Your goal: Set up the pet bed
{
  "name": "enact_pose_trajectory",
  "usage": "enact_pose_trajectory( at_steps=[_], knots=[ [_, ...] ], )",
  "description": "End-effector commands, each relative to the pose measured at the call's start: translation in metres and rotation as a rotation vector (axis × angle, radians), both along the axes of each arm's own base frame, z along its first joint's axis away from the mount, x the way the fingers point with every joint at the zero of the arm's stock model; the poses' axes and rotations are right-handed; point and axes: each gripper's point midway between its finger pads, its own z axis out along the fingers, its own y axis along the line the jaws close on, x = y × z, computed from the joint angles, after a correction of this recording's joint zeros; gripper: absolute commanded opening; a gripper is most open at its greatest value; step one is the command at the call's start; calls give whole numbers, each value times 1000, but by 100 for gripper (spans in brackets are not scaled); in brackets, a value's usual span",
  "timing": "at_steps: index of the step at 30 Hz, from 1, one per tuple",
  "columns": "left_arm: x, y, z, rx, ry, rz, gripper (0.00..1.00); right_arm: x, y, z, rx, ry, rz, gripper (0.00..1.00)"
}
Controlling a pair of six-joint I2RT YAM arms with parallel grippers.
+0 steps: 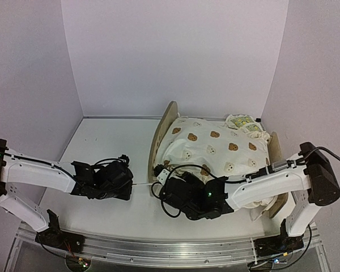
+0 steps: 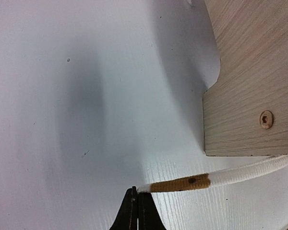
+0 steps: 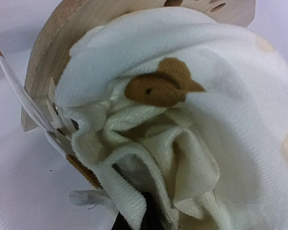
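Note:
The pet bed is a light-wood frame with an arched end board [image 1: 160, 129] and stands right of centre. A cream bear-print cushion [image 1: 215, 148] lies bunched over it. A thin white tie strap [image 2: 230, 176] with a brown patch runs from the cushion's corner past the end board [image 2: 254, 91]. My left gripper [image 2: 137, 192] is shut on the strap's tip, just above the table. In the top view the left gripper [image 1: 130, 186] sits left of the bed. My right gripper [image 1: 161, 190] is at the bed's near left corner. Its tips [image 3: 149, 219] are shut in folded cushion fabric [image 3: 182, 158] and mostly hidden.
A small lemon-print pillow [image 1: 242, 122] lies at the bed's far right end. The second end board [image 1: 276, 148] stands close to the right wall. White table [image 1: 107, 141] stretches left of the bed. Another strap [image 3: 19, 93] crosses the end board [image 3: 48, 52].

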Motion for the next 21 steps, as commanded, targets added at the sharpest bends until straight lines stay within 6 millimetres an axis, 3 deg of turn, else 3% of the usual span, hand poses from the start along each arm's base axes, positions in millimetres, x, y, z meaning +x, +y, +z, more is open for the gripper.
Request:
enact_pose_trajectory(
  at_steps=[1,4,8,11,17,21],
  knots=[
    [-6,47,-24,151,35,93,0,12,-53,39,112,-104,-181,0],
    [-8,52,-24,155,36,110,0,5,-81,22,263,-37,-249,0],
    [-6,50,-21,153,29,110,0,-5,-130,-35,481,131,-418,0],
    [-4,46,-17,154,28,100,0,-9,-149,-52,572,163,-507,0],
    [0,34,-17,147,30,69,0,-21,-137,-78,702,311,-598,0],
    [0,26,-19,132,37,47,0,-28,-99,-81,665,440,-531,0]
  ],
)
